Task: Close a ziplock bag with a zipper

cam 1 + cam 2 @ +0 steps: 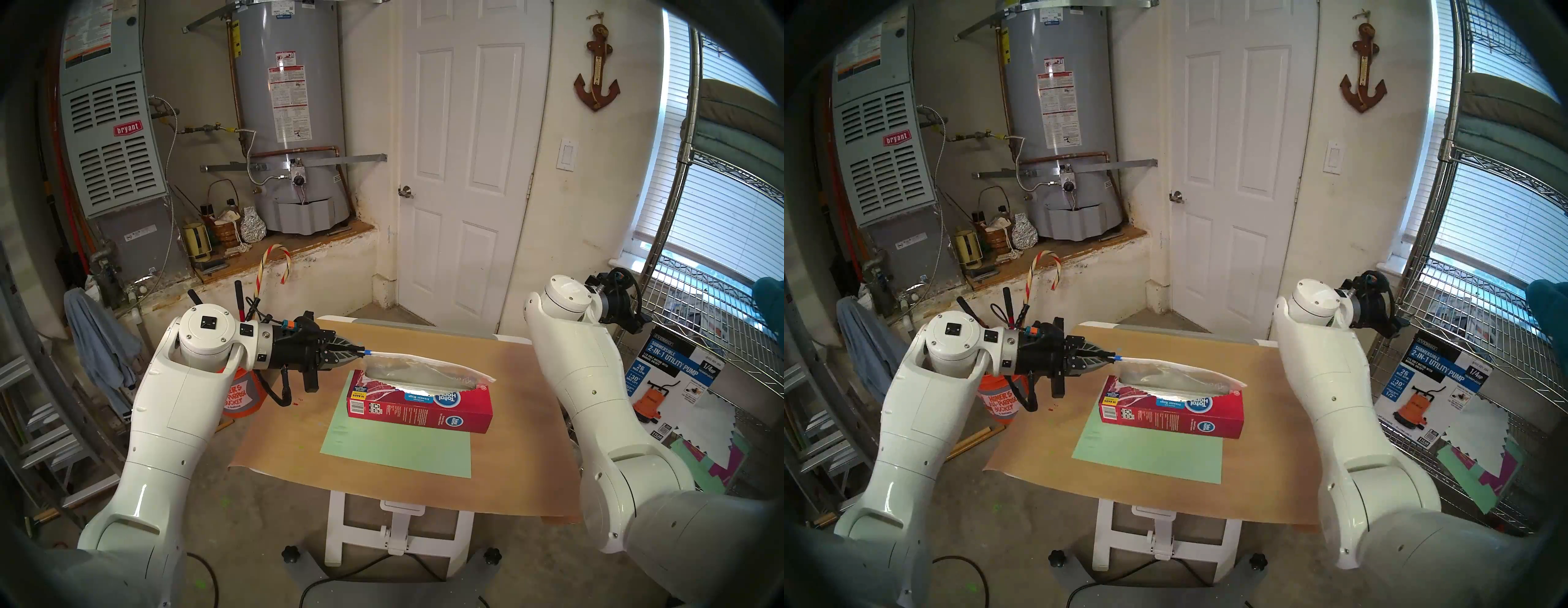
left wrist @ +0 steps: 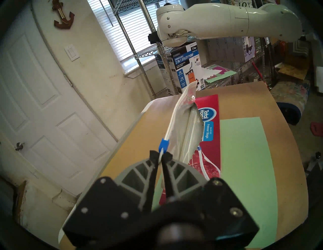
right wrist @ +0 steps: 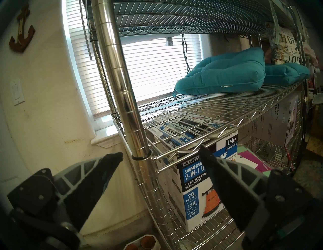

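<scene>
Overhead, in the left head view, the left gripper (image 1: 360,352) is reaching level across the table (image 1: 522,424) and pinching the end of the ziplock bag (image 1: 424,373) at its white strip, just behind the blue zipper (image 1: 369,352). That bag is lying partly lifted over the red box (image 1: 420,409), which is sitting on a green sheet (image 1: 394,450). The right arm (image 1: 572,361) is hanging well off to the side, toward the wire shelf (image 1: 700,297).

Similarly, the right head view is showing the same grip, with the zipper (image 1: 1119,358) just beyond the fingertips and the bag (image 1: 1178,378) sagging toward the box (image 1: 1172,414).

From the left wrist, the fingers (image 2: 153,156) are pressing together on the white strip, the zipper (image 2: 164,145) sitting just past them; the bag (image 2: 180,120) is stretching away above the box (image 2: 211,125).

From the right wrist, the right gripper (image 3: 160,153) is standing wide apart, holding nothing, facing the shelf post (image 3: 122,87).
</scene>
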